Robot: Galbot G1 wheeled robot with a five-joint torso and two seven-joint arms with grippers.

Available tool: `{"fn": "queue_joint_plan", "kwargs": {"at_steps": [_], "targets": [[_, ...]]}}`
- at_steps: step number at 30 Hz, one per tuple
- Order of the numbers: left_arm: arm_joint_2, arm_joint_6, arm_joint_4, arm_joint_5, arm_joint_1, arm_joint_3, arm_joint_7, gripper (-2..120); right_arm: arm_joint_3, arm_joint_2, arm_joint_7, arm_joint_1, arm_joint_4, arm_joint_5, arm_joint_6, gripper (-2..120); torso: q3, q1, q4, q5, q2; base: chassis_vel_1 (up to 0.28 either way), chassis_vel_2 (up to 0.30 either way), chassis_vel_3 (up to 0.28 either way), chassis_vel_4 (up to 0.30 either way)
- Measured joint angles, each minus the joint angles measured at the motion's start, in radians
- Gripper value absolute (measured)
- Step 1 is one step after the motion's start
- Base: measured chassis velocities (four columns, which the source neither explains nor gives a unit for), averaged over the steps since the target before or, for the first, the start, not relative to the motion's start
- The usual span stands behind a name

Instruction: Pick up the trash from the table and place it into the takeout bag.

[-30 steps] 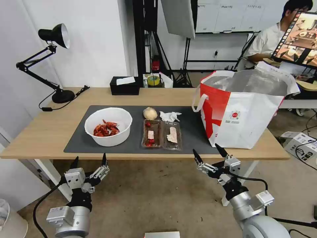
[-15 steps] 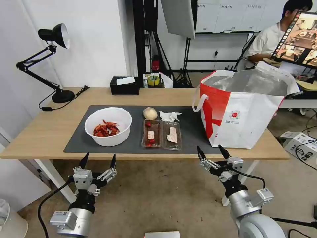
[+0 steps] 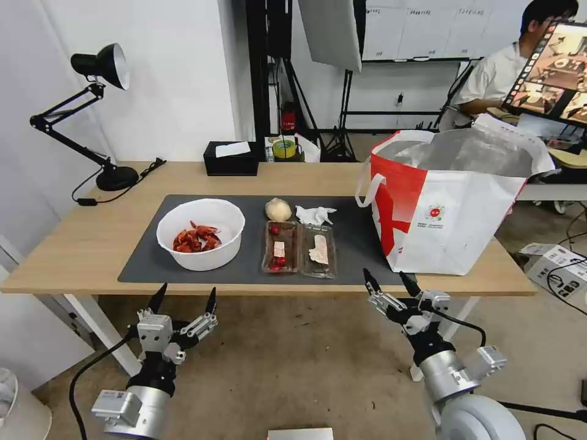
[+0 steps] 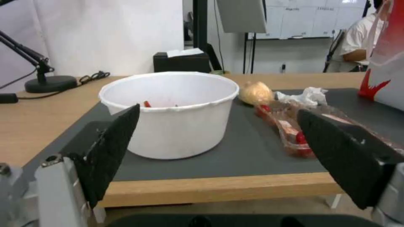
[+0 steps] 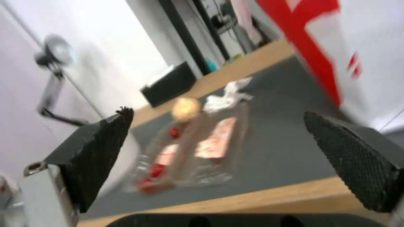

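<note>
On your far left a black desk lamp (image 3: pixel 101 67) stands at the back corner of the table (image 3: pixel 79 244). Your left gripper (image 3: pixel 186 297) is held above table height at the near edge, in front of the bowl, its fingers spread wide with nothing between them. On the dark grey mat (image 3: pixel 361 244) the white bowl (image 3: pixel 200 234) sits toward the left end, red crayfish shells (image 3: pixel 195 238) heaped in its bottom; the left wrist view shows it straight ahead between the open fingers. A black tissue box (image 3: pixel 230 158) sits behind the mat, on the bare wood.

Next along, the beige wrapped ball (image 3: pixel 278 209) and the crumpled white tissue (image 3: pixel 315 214) lie side by side at the mat's back edge — just in front of them lies the clear clamshell tray (image 3: pixel 299 249) with red bits, opened flat.

Your right gripper (image 3: pixel 389 283) is also above table height at the near edge, near the bag's front corner, jaws wide and empty. The takeout bag (image 3: pixel 449 205) stands upright at the right end of the table — mouth open, foil lining showing.
</note>
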Motion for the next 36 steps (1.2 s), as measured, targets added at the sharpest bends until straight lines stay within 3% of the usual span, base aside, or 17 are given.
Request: {"fn": "queue_joint_plan", "kwargs": {"at_steps": [2,5,6,8,10,12,16,21,28,36], "targets": [[0.001,0.0,0.0,0.0,0.0,-0.001,0.0,100,-0.008,-0.001,0.017,0.005,0.007,0.061,-0.006,100,0.0,0.0,0.0,0.0001,0.0,0.0,0.0,0.0,0.0],[0.002,-0.001,-0.001,-0.001,0.004,-0.006,-0.001,100,-0.042,0.001,0.112,0.048,0.038,0.361,-0.027,100,0.0,0.0,0.0001,0.0,0.0,0.0,0.0,0.0,0.0],[0.002,-0.001,-0.001,-0.001,0.004,-0.006,-0.001,100,-0.042,0.001,0.112,0.048,0.038,0.361,-0.027,100,0.0,0.0,0.0001,0.0,0.0,0.0,0.0,0.0,0.0],[0.002,-0.002,-0.002,-0.002,0.007,-0.008,-0.001,100,-0.05,0.009,0.181,0.088,0.053,0.551,-0.029,100,0.0,0.0,0.0,0.0001,0.0,0.0,0.0,0.0,0.0],[0.002,-0.002,-0.002,-0.002,0.007,-0.008,-0.001,100,-0.05,0.01,0.191,0.094,0.055,0.574,-0.029,100,0.0,0.0,0.0001,0.0001,0.0,0.0,0.0,0.0,0.0],[0.003,-0.002,-0.003,-0.01,0.009,-0.009,-0.001,100,-0.049,0.017,0.278,0.145,0.061,0.753,-0.028,100,0.0,0.0,0.0002,0.0001,0.0,0.0,0.0,0.0,0.0],[0.003,-0.002,-0.002,-0.013,0.01,-0.01,-0.002,100,-0.054,0.017,0.311,0.177,0.055,0.892,-0.015,100,0.0,0.0,0.0001,0.0001,0.0,0.0,0.0,0.0,0.0],[0.0,-0.001,0.006,-0.013,0.012,-0.008,-0.004,100,-0.081,0.022,0.315,0.206,0.043,0.981,0.011,100,0.0,0.0,0.0001,0.0,0.0,0.0,0.0,0.0,0.0],[-0.023,0.043,0.003,-0.02,-0.006,-0.008,-0.007,100,-0.125,0.04,0.394,0.261,0.011,0.981,0.078,100,0.0,0.0,0.0001,0.0001,0.0,0.0,0.0,0.0,0.0],[-0.001,0.052,0.023,-0.019,0.007,-0.026,-0.008,100,-0.164,0.071,0.453,0.302,-0.065,0.977,0.101,100,0.0,0.0,0.0,-0.0001,0.0,0.0,0.0,0.0,0.0]]}}
